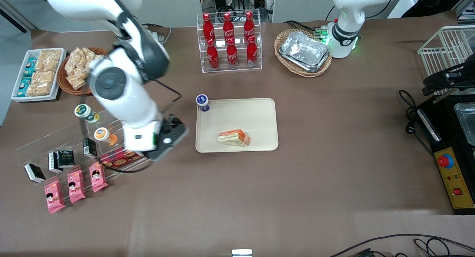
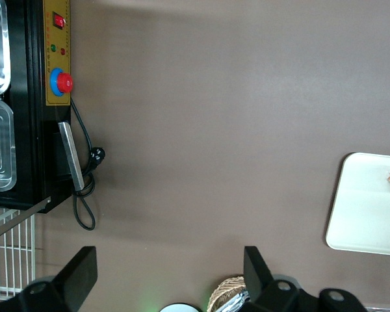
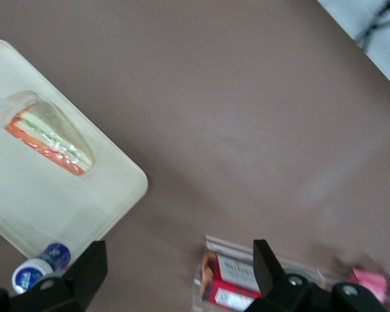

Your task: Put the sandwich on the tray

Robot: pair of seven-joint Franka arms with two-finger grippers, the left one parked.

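Sandwich (image 1: pixel 234 138) lies flat on tray (image 1: pixel 256 112), in tray half nearer front camera – clear wrap intact, orange and green layers visible. Gripper (image 1: pixel 169 138) hangs above desk (image 1: pixel 334 168) beside tray, toward working arm's end, over clear snack rack (image 1: pixel 55 145). Jaws spread wide, empty. Blue-capped bottle (image 1: pixel 202 102) stands at tray corner, touching rim.

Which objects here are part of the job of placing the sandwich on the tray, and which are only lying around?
Job: sandwich, lying on the tray; gripper, jaws open, empty, above the clear snack rack.

Lying about: cola bottles, foil trays, pink packets, blue-lidded cup.
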